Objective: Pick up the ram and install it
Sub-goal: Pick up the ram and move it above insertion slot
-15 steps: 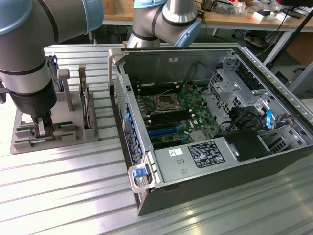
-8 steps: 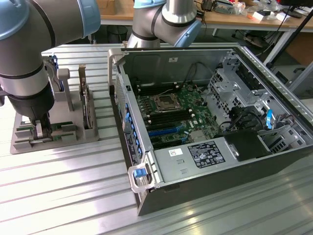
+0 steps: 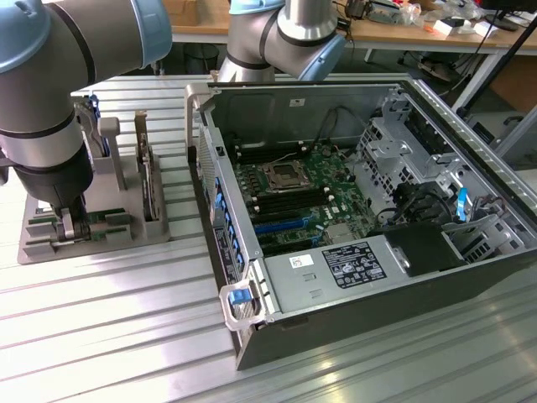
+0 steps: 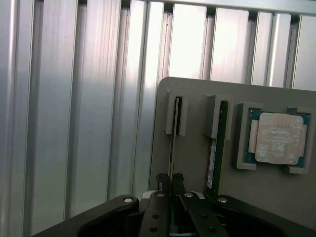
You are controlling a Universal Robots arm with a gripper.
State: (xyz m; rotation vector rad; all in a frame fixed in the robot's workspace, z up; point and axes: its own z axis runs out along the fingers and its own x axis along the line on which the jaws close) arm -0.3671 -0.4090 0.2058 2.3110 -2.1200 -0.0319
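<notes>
The ram (image 4: 171, 148) stands on its thin edge in a slot of the grey holder tray (image 4: 192, 163). My gripper (image 4: 171, 178) straddles it from above, and its two black fingertips (image 4: 162, 178) are pressed against the stick's two faces. In the exterior view the gripper (image 3: 70, 225) is down at the holder tray (image 3: 38, 245), at that view's left, beside the open computer case (image 3: 252, 332). The motherboard's black memory slots (image 3: 281, 200) lie inside the case beside the CPU socket (image 3: 280, 175).
A second green stick with a white label (image 4: 213, 158) stands in the neighbouring slot. A square silver CPU (image 4: 276, 138) rests in a pocket of the tray. Taller cards (image 3: 148, 180) stand upright in the holder. The table is ribbed aluminium (image 3: 126, 336).
</notes>
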